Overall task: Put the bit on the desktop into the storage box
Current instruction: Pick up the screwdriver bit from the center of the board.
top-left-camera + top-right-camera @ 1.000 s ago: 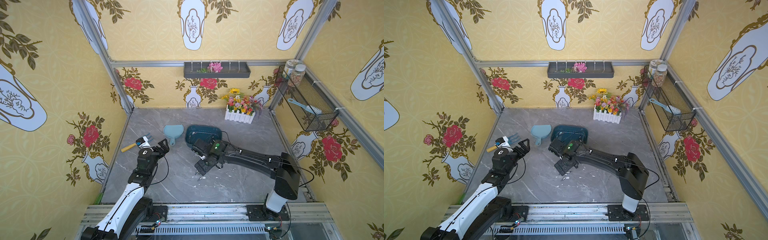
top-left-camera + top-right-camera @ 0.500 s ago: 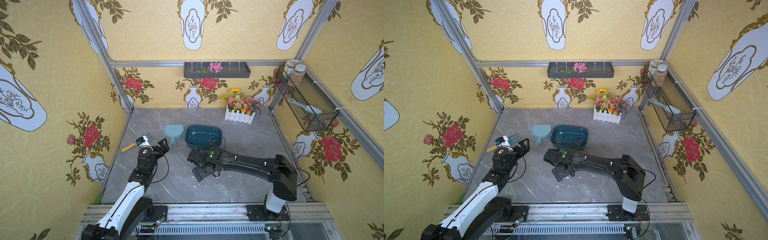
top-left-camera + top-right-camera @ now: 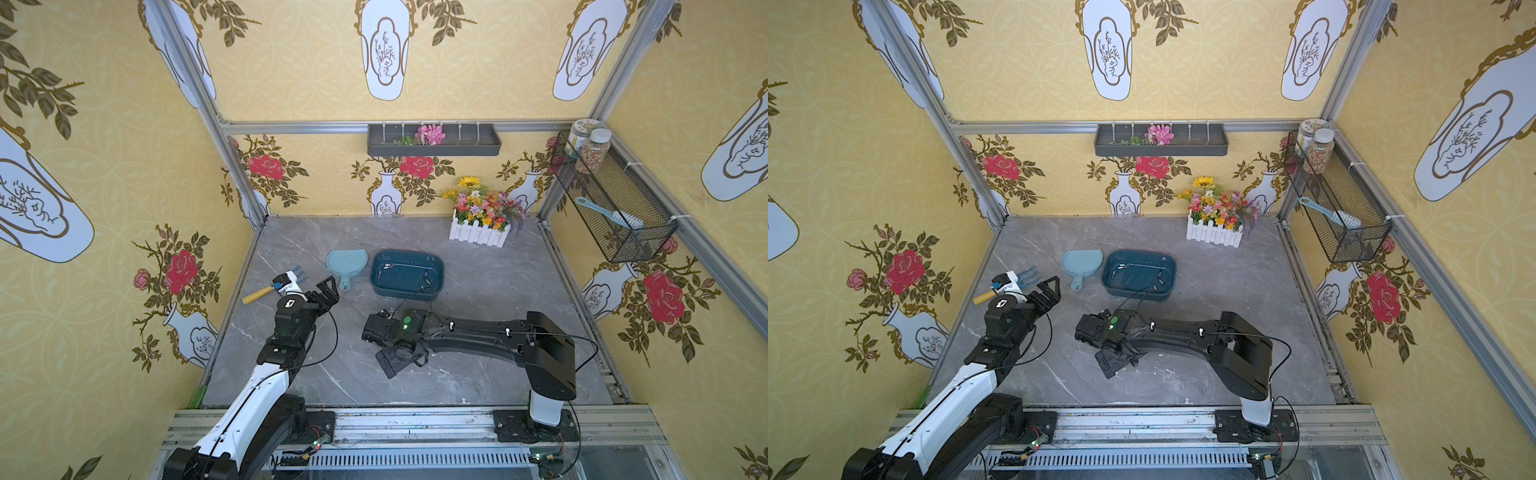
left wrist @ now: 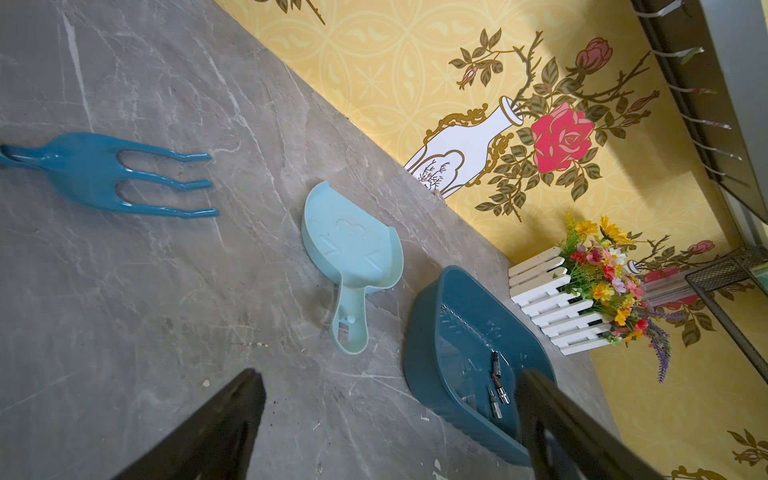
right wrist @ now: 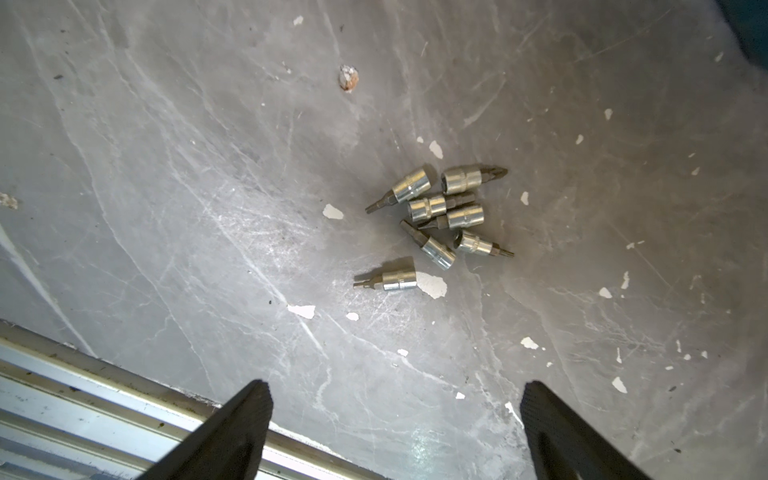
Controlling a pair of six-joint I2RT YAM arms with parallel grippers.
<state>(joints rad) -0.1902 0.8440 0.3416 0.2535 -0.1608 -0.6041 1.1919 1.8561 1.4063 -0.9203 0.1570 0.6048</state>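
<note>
On the desktop [image 5: 208, 166], bits [image 5: 428, 205] lie ahead of parted right fingers [image 5: 232, 436].

A robot test cell dressed as a home corner is pictured. Panels papered in a yellow vase-and-rose print [image 3: 291, 62] are held in bare aluminium framing [image 3: 291, 124]. A grey marble-look table [image 3: 498, 291] is edged by a metal rail [image 3: 415, 424], onto which two robot arms [image 3: 469, 336] are bolted. Household props are set out ahead of the left fingers [image 4: 216, 432]: a white picket planter of artificial flowers [image 4: 552, 307] and a light blue dustpan [image 4: 353, 257]. High beyond them, a grey wall tray [image 3: 457, 150] and a wire basket [image 3: 640, 249] holding jars [image 3: 592, 151] and a brush [image 3: 611, 214] are hung.
</note>
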